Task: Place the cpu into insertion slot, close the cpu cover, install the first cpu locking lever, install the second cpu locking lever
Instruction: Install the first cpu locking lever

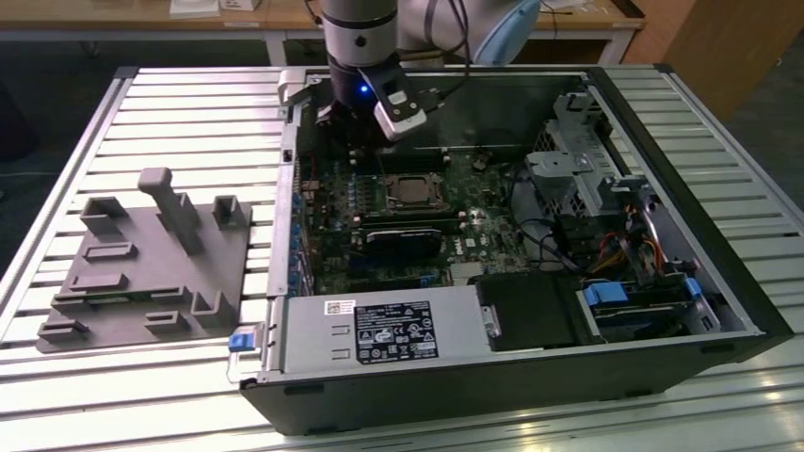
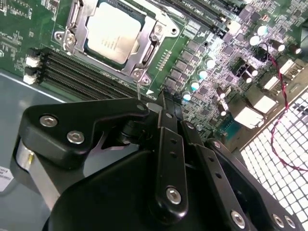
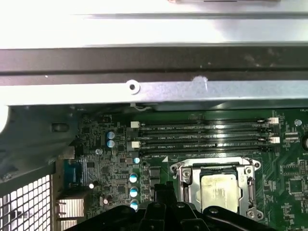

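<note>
Already the cpu (image 2: 113, 31) is laid flat in the insertion slot (image 3: 214, 172), which is seen as a black square edge around it. The cpu is a small square chip with a dull, smooth, silver-beige metal top. The cpu cover (image 2: 150, 48), a thin shiny metal frame with a big square window, is laid down flat around the chip. A thin silver rod (image 2: 138, 90) is stood up from a screw (image 2: 139, 74) at one corner of the frame, just beside the tip of the gripper (image 2: 161, 103). Long, narrow black memory slots (image 2: 82, 67) are set beside the insertion slot on the green board (image 2: 29, 19), which is dotted with tiny grey parts. The board is held in a big black metal computer case (image 1: 503, 400), laid open on a table (image 1: 188, 104) made of long silver ribs. A flat grey plate (image 1: 138, 273) with blocky pegs is set on the table at the exterior view's left. The arm (image 1: 361, 38) is held straight up and down over the far side of the case in the exterior view, and the black gripper, made of smooth bolted bars, is pointed down at the board, near the cpu but apart from it. The gripper is clenched shut on nothing.
</note>
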### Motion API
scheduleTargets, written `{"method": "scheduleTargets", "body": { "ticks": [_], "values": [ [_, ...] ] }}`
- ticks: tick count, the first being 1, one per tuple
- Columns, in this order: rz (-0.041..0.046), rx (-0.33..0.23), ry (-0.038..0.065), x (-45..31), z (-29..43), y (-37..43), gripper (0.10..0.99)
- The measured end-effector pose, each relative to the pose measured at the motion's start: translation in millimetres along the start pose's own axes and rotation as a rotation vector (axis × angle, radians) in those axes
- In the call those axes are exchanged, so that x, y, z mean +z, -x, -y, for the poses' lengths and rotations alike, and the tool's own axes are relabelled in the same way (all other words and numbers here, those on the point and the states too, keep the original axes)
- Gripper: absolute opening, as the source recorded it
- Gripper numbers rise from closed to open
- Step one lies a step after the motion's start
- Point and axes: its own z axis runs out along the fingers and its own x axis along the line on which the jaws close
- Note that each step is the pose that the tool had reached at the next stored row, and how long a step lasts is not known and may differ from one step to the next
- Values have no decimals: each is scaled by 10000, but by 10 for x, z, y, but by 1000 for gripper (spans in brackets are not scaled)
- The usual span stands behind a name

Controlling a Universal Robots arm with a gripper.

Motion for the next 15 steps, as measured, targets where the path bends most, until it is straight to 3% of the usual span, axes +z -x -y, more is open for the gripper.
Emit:
{"method": "scheduleTargets", "body": {
  "ticks": [3, 8, 10, 12, 15],
  "values": [
    [-16, -29, 229, -2, 1, -13, 106],
    [-50, -50, 909, -2, 1, -25, 106],
    [-60, -56, 1100, -2, 1, -26, 106],
    [-67, -61, 1212, -2, 1, -27, 106],
    [-68, -64, 1218, -2, 1, -22, 106]
  ]
}}
